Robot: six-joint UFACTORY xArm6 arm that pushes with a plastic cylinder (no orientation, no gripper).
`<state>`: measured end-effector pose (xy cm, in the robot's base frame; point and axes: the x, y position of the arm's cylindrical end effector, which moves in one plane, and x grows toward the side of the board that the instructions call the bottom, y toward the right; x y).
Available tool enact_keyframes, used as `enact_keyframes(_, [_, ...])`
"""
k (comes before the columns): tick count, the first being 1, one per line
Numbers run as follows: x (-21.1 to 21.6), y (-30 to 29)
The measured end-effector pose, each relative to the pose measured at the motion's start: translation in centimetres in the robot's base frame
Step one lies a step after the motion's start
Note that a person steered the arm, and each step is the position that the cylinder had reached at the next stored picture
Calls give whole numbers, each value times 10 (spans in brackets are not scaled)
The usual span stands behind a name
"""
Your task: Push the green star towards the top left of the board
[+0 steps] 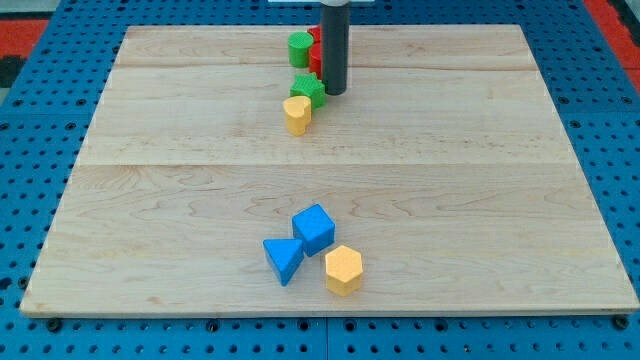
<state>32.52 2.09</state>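
Observation:
The green star [308,90] lies near the view's top centre of the wooden board [150,150]. My tip [334,93] stands right beside it on its right, touching or nearly touching it. A yellow block [296,114] sits just below-left of the star, against it. A green round block [299,49] lies above the star, with a red block [315,60] partly hidden behind the rod.
Near the view's bottom centre lie a blue cube [314,229], a blue triangular block [284,259] and a yellow hexagonal block [343,269], close together. A blue pegboard surface [40,200] surrounds the board.

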Motion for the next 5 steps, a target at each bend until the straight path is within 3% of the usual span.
enact_keyframes(1, [8, -14])
enact_keyframes(3, [-4, -151])
enact_keyframes(4, [-28, -192])
enact_keyframes(5, [-69, -175])
